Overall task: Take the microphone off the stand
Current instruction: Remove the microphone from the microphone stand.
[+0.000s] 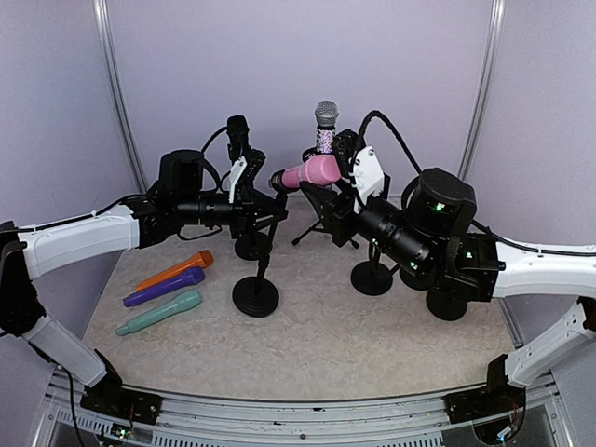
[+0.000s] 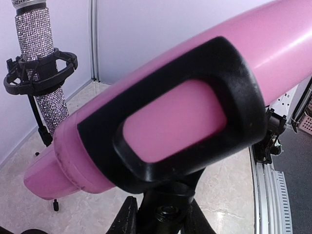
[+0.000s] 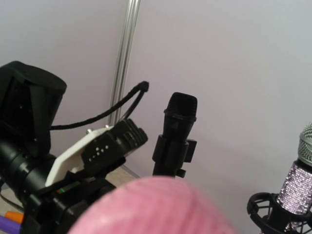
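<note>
A smooth pink plastic microphone [image 1: 312, 172] lies nearly level in the black loop clip [image 2: 234, 97] atop a black pole stand with a round base [image 1: 255, 296], not yet pulled free. The left tool [image 1: 256, 196] is clenched on the stand's neck just under the clip, its black fingers [image 2: 124, 219] on either side of the stem. The right tool [image 1: 349, 177] meets the microphone's far end, to the right of the stand, and appears to be grasping it; its own camera shows only a pink blur at the bottom edge. Behind the stand and to its right, a silver glitter-covered microphone [image 1: 325, 126] stands upright in a black shock mount. Behind the stand to its left, a matte black microphone [image 1: 238, 130] sits upright in its own holder. Left of the stand's base, orange [image 1: 177, 270], purple [image 1: 166, 287] and teal [image 1: 160, 312] microphones lie side by side on the speckled beige tabletop [image 1: 317, 345].
</note>
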Available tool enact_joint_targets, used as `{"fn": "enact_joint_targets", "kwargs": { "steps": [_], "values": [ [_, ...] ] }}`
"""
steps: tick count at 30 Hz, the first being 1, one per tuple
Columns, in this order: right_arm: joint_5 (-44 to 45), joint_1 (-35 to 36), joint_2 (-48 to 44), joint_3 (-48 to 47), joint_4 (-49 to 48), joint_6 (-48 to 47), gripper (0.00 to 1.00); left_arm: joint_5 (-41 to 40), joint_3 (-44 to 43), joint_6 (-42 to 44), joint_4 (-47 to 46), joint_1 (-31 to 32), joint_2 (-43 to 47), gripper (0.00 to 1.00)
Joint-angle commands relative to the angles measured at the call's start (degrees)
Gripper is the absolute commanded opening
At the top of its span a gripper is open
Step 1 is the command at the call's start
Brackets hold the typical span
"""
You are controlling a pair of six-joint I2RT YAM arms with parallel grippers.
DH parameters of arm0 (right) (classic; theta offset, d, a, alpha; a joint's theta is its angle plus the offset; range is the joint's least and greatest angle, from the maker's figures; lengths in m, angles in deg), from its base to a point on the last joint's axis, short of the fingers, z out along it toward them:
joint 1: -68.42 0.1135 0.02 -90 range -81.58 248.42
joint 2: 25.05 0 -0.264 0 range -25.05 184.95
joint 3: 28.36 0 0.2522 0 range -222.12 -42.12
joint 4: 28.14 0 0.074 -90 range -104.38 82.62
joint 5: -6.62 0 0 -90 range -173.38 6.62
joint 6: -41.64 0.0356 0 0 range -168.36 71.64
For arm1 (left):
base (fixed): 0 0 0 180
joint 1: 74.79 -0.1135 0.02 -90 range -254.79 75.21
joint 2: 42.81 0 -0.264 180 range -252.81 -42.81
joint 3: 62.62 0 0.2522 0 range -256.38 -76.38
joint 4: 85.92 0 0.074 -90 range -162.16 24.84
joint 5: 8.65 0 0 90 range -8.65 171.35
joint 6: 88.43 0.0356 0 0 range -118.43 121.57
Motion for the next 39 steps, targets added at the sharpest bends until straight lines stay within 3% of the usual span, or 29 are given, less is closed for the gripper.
{"fn": "enact_joint_targets", "kwargs": {
  "steps": [1,39],
  "values": [
    [-2.7,2.7,-9.4,-2.3,-15.2,2.1,0.00,-10.8,0.3,-4.0,4.4,-4.9,-2.8,0.00],
    [0.8,2.7,-12.9,-2.1,-10.8,2.1,0.00,-7.0,2.1,-5.9,4.5,-8.0,-0.8,0.00]
  ]
}}
